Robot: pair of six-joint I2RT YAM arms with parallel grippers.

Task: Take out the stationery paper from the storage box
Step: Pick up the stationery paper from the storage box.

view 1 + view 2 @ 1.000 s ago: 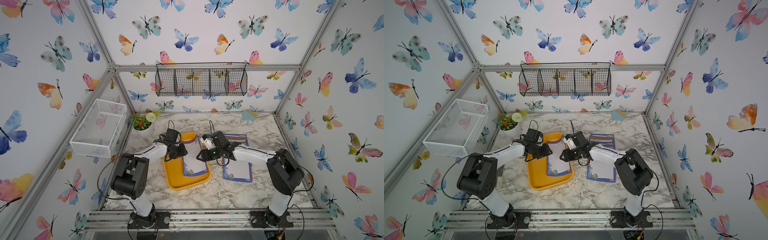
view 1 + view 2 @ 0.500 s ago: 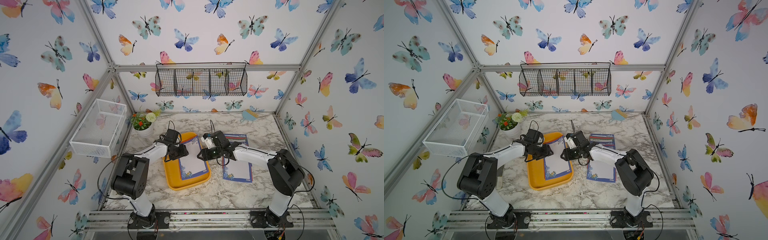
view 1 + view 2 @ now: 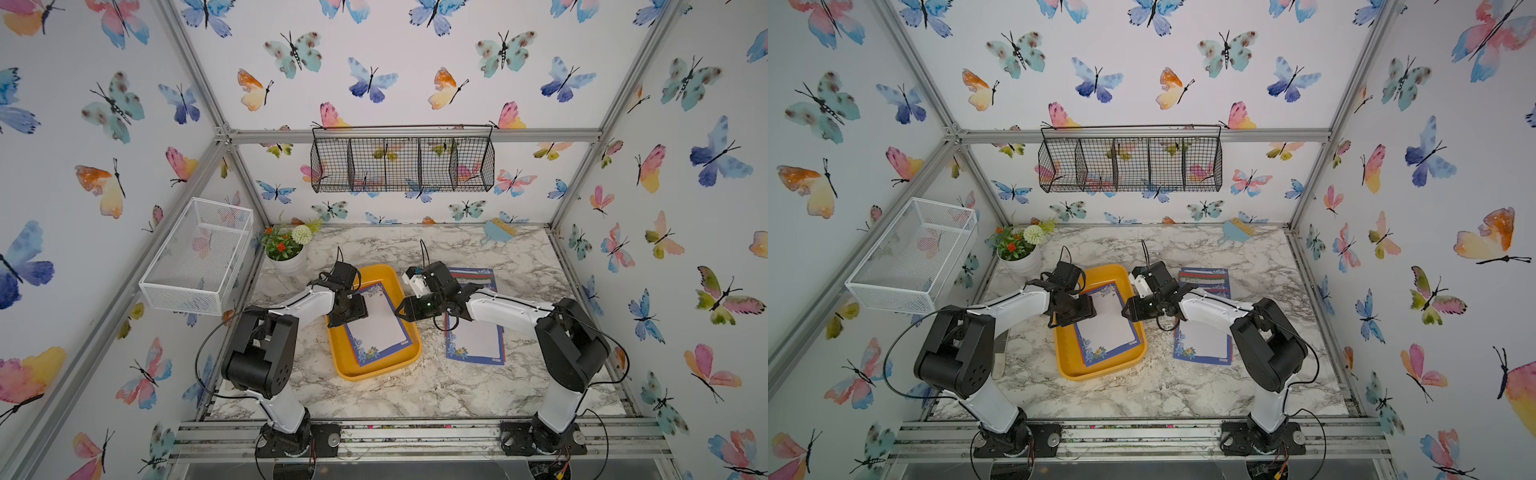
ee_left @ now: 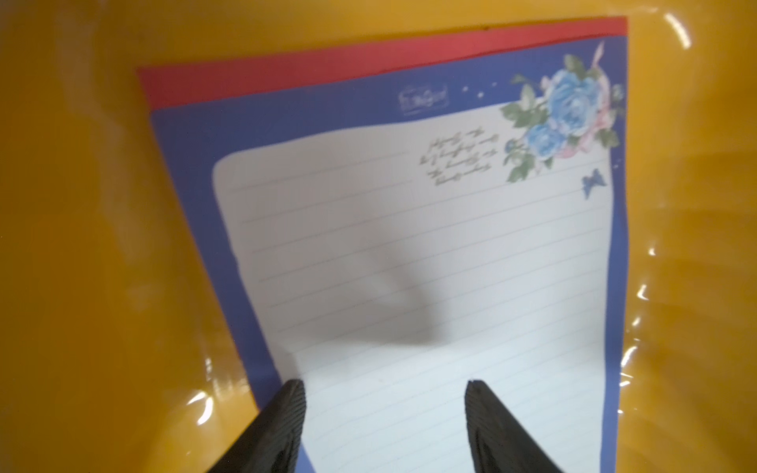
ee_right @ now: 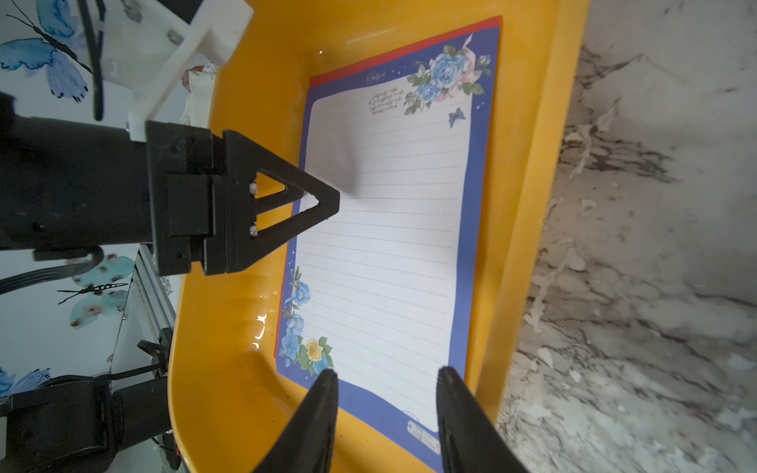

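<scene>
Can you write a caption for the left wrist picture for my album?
Open left gripper poised over the blue-bordered stationery paper, a red sheet peeking out beneath, inside the yellow storage box.

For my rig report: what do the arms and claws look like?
The left arm and right arm have white links between black joints, with thin black cables looping outside. The left claw and right claw are black, with ribbed, tapering fingers.
</scene>
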